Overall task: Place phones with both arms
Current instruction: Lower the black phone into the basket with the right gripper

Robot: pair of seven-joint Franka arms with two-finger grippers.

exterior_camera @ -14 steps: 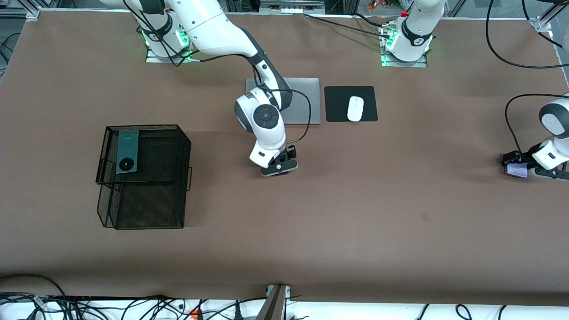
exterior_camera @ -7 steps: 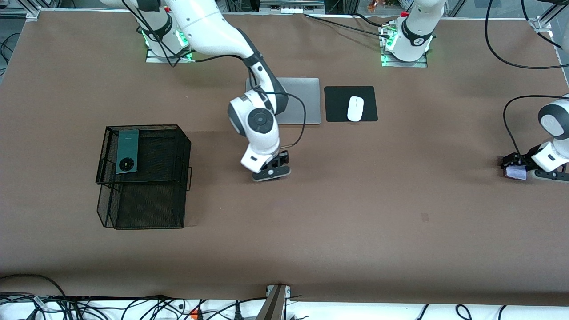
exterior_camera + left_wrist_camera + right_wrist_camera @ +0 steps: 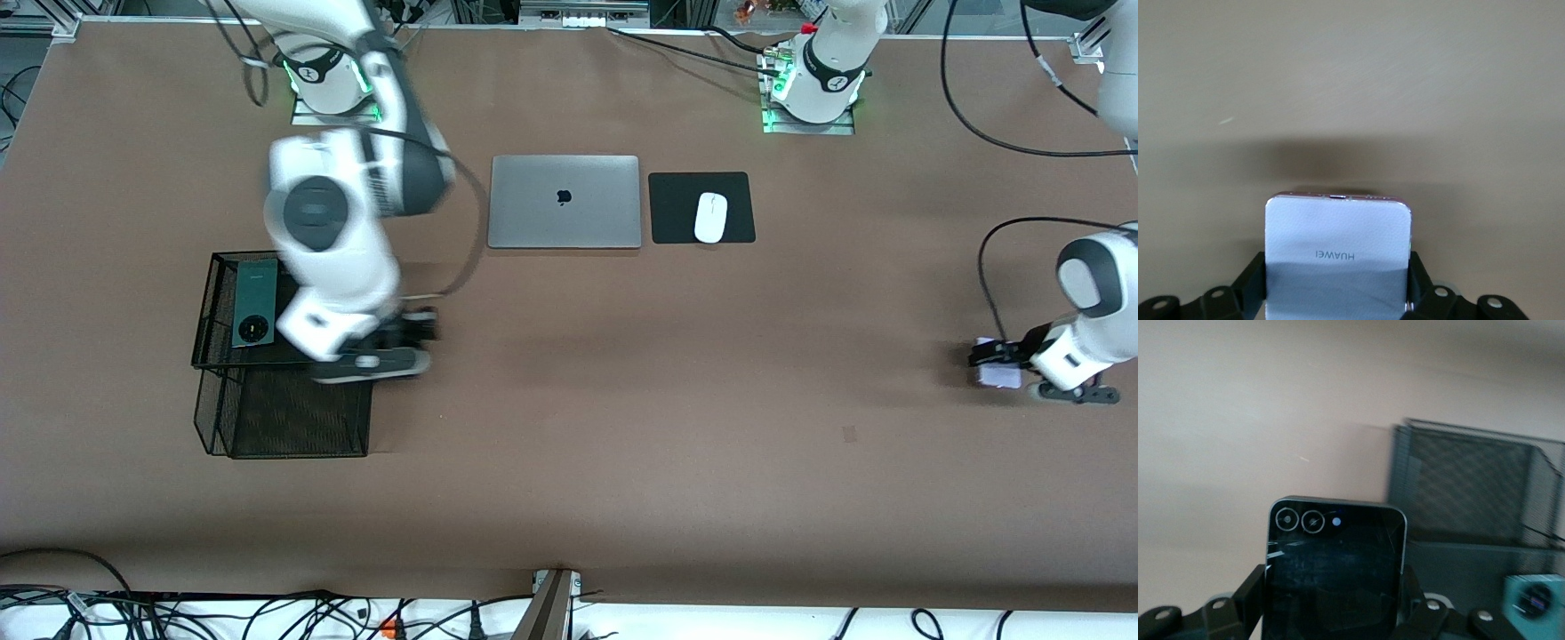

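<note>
The right gripper (image 3: 391,348) is moving toward the wire basket (image 3: 213,293), clamped on the black phone (image 3: 1333,570). The dark-green phone (image 3: 254,303) is lying on the basket's top. The pale-lilac phone (image 3: 1338,257) is being gripped by the left gripper (image 3: 1000,363) at the left arm's end of the table (image 3: 711,427).

My table (image 3: 676,444) has a brown cover w/ even light, soft shadows. Grey laptop (image 3: 564,202) sits closed at 12 o'clock from table centre; black pad (image 3: 676,209) w/ white mouse (image 3: 710,217) beside it. Black mesh rack (image 3: 284,391) at 9 o'clock. Cables (image 3: 267,613) tangle along a white strip at 6.
</note>
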